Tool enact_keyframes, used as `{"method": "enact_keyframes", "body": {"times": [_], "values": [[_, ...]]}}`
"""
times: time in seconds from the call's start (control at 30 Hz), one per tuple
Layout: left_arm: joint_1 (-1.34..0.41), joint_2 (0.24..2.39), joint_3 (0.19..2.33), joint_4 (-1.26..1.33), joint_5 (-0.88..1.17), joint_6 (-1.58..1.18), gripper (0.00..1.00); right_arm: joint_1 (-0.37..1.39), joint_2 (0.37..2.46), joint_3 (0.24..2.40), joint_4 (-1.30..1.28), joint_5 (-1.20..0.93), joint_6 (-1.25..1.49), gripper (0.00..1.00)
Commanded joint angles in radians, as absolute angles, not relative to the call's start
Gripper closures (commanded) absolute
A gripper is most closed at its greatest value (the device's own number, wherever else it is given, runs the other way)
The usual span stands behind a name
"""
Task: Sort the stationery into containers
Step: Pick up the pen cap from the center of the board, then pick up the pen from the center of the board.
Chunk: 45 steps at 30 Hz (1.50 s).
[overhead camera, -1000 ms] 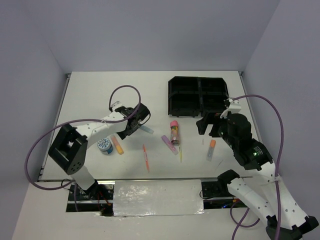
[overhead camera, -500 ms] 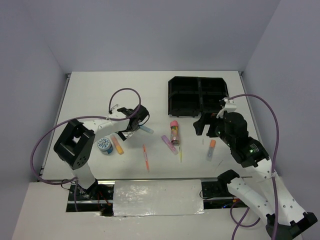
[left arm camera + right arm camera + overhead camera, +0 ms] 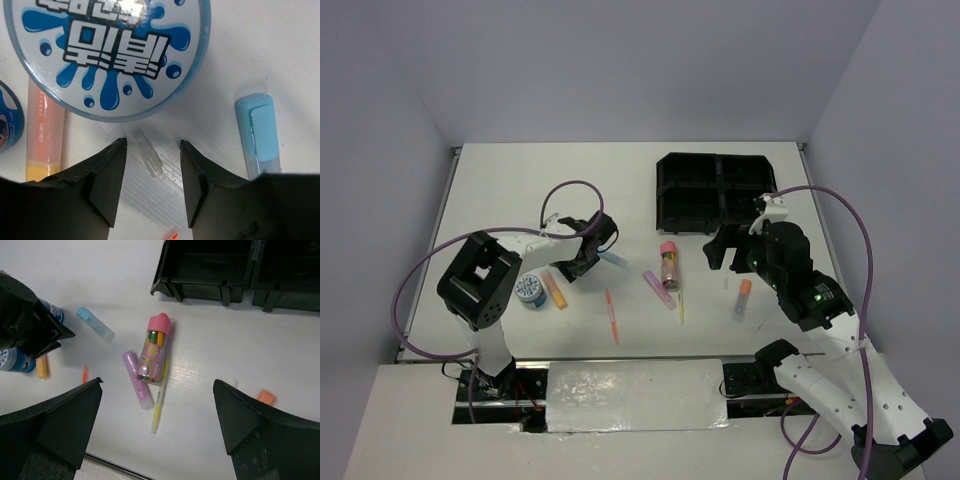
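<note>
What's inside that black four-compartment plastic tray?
Nothing shows inside the black plastic tray from above; all four compartments look bare. Its dark walls hide some floor corners.

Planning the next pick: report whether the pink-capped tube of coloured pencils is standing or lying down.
Lying down: the tube of coloured pencils lies lengthwise on the table, its pink cap toward the black tray.

Round lidded jar cut by my left wrist view's top edge, second jar clipped at left, blue marker [image 3: 260,132] half behind my left gripper [image 3: 152,145], clear sliver [image 3: 155,167] I cannot identify, black tray [image 3: 210,270] cropped in right wrist view
</note>
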State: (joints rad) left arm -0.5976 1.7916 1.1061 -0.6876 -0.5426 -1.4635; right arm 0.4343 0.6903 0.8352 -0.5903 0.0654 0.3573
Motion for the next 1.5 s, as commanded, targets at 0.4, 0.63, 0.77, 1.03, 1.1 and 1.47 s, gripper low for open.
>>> {"method": "enact_keyframes", "body": {"times": [0.4,0.63,0.77,1.03,1.1,1.47], "values": [[-0.617,1.792,1.031,-0.673,-0.492,-1.459,0.73,0.439,0.675,0.825,-0.554,0.054,0.345,0.0],[-0.644,1.752,0.988,-0.617,-0.471,-1.421,1.0,0.437,0.672,0.821,-0.548,0.037,0.357,0.0],[-0.683,1.681,0.988,-0.612,-0.497,-1.385,1.0,0.437,0.678,0.796,-0.516,0.005,0.38,0.0],[-0.764,1.306,1.026,-0.623,-0.643,-1.136,1.0,0.598,0.811,0.77,-0.482,0.037,0.513,0.04],[-0.746,1.2,1.045,-0.703,-0.681,-1.105,1.0,0.676,0.868,0.776,-0.476,0.119,0.558,0.04],[-0.292,0.91,1.158,-0.831,-0.604,-0.692,1.0,1.089,1.474,0.995,-0.393,0.342,0.687,0.19]]}}
